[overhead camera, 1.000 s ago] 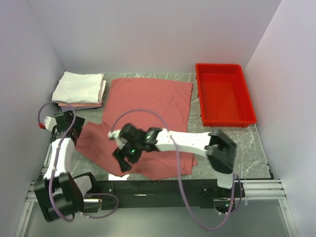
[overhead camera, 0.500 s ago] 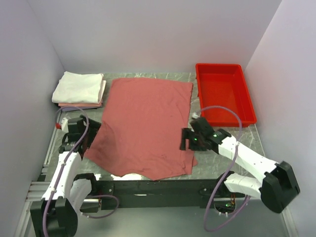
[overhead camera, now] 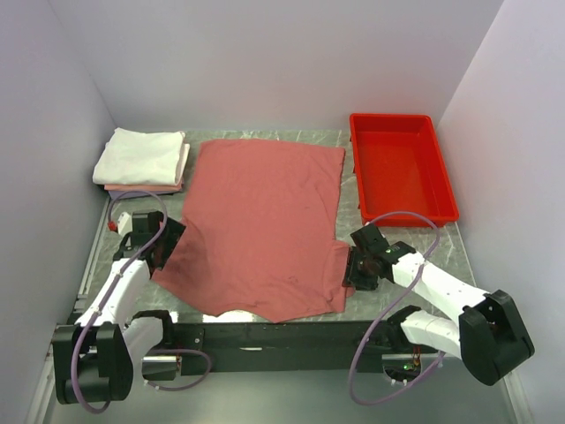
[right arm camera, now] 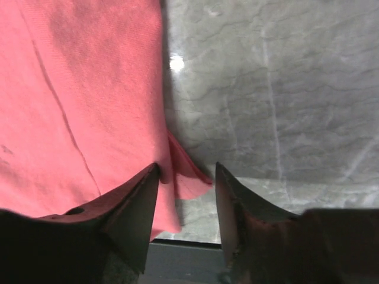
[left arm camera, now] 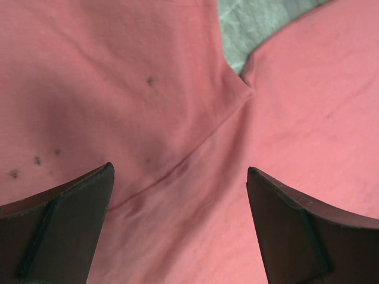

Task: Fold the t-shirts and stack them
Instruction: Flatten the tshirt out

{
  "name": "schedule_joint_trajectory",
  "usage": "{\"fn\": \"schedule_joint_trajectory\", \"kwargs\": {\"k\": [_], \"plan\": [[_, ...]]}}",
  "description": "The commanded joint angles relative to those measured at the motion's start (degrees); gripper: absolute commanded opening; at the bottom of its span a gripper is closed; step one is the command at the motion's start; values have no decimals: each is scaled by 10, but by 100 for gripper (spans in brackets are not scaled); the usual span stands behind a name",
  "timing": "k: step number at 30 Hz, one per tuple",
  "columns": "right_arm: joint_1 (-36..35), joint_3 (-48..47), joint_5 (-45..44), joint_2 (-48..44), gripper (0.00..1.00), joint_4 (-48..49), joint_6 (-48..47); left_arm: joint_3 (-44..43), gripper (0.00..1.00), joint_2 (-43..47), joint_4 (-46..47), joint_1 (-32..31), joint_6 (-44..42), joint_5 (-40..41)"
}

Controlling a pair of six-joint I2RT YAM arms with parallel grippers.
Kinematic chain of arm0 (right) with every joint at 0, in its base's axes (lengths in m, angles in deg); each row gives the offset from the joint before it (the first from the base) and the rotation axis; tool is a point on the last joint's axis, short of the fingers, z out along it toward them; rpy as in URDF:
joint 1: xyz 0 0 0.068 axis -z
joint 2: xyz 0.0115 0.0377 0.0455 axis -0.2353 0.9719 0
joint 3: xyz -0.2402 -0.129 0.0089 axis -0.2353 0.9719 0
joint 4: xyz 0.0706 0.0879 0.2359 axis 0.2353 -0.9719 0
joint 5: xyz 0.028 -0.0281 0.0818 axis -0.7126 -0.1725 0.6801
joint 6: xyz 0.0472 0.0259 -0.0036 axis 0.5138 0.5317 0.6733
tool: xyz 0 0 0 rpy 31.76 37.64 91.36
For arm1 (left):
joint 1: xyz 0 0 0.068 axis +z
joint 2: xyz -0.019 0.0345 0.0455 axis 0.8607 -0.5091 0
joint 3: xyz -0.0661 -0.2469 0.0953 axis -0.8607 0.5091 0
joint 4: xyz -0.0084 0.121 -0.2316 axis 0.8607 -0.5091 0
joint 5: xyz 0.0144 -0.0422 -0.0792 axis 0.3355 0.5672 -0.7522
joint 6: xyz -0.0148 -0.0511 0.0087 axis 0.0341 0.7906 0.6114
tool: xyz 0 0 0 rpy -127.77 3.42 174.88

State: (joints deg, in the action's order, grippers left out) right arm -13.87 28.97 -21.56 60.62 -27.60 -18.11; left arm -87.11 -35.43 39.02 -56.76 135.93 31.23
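The stacked shirts (overhead camera: 141,159) we count as done; the salmon-red shirt (overhead camera: 260,221) lies unfolded, left fingers (left arm camera: 59,228) released and right fingers (right arm camera: 130,222) closing.

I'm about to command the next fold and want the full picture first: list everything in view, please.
salmon-red t-shirt: 1, dusty salmon-red, spread flat across the middle of the table
folded shirts: one stack, white on top with pale pink beneath, far left corner; exact number cannot be told
tray: 1, bright red, far right of the table, beside the spread shirt
table: 1, grey marbled top, under everything
left gripper: 1, dark fingers, open, over the shirt's left sleeve seam
right gripper: 1, dark fingers, closing, at the shirt's near right edge with a fold of the hem between its fingers
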Motion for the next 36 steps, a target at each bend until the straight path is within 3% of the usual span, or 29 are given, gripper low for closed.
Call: {"fn": "schedule_joint_trajectory", "kwargs": {"k": [1,16,21,32,36], "plan": [[2,5,12,5,47,25,10,1,99,-11,17,-2,4,30],[10,-9,1,-57,47,-27,27,-22,99,-126,7,17,-6,99],[12,-10,-12,-26,34,-30,33,-14,99,-125,25,33,-14,86],[1,21,59,-1,34,39,37,-4,99,-113,40,40,-27,67],[-11,23,41,22,25,27,45,-4,99,-105,38,40,-27,72]]}}
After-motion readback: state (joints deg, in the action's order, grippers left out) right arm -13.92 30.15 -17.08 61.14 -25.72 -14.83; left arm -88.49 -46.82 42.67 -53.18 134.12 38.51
